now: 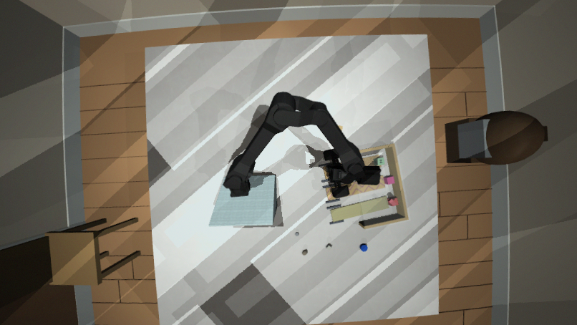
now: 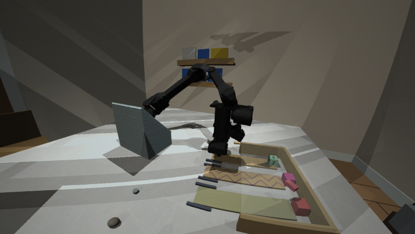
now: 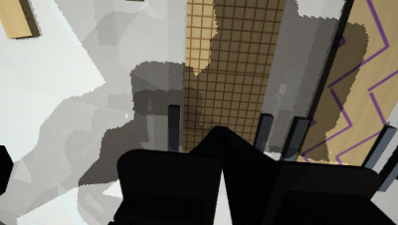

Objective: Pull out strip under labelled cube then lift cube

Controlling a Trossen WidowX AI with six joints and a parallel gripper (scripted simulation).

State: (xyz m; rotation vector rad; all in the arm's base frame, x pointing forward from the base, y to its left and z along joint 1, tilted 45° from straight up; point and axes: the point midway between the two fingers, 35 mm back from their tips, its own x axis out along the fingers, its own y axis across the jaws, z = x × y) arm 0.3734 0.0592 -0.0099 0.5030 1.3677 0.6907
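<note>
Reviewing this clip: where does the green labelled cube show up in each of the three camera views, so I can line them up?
Top: green labelled cube at the tray's far end, right of the arm's wrist.
Exterior: it sits on the far end of the grid-patterned strip, near the tray wall.
Wrist: not in the picture.
Shared landmark: the grid-patterned strip, under the shut gripper in the wrist view.

Single black arm (image 2: 177,87) rises from its base, upper link angled up to a high elbow (image 2: 203,69), forearm (image 2: 225,89) dropping steeply down. Wrist section (image 2: 223,121) hangs near-vertical, a cylindrical joint housing (image 2: 242,115) sticking out sideways. Claw (image 2: 218,151) points straight down, low over the tabletop (image 2: 87,180). Fingers pressed together, tips meeting in a point (image 3: 219,133) in the wrist view; nothing between them.
</note>
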